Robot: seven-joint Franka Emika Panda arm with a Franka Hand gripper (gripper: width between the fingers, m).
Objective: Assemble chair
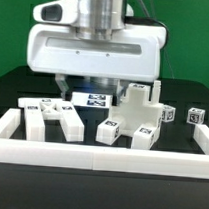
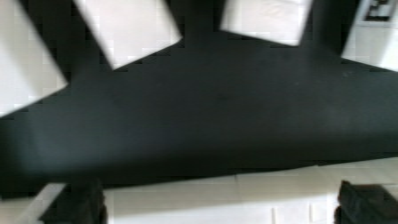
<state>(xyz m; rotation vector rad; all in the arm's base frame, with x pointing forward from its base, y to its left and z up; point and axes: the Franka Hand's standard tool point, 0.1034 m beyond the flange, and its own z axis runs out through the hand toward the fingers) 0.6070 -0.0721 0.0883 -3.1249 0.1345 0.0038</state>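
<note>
The chair parts are matte white tagged blocks on the black table. In the exterior view a joined blocky piece (image 1: 133, 116) stands right of centre. Several loose bars and legs (image 1: 52, 116) lie to its left. Two small tagged cubes (image 1: 197, 115) sit at the exterior view's right. My gripper (image 1: 90, 88) hangs low in front of the parts, open and holding nothing. In the wrist view my gripper (image 2: 217, 205) has its dark fingertips (image 2: 71, 202) wide apart over a plain white surface (image 2: 231, 195). Two white parts (image 2: 134, 32) lie beyond a stretch of black table.
Long white border rails run along the front (image 1: 99, 154), the left (image 1: 5, 126) and the right (image 1: 203, 141) of the work area. A flat tagged marker board (image 1: 93, 97) lies at the back, well behind the gripper. Another white edge (image 2: 22, 60) shows at the wrist view's side.
</note>
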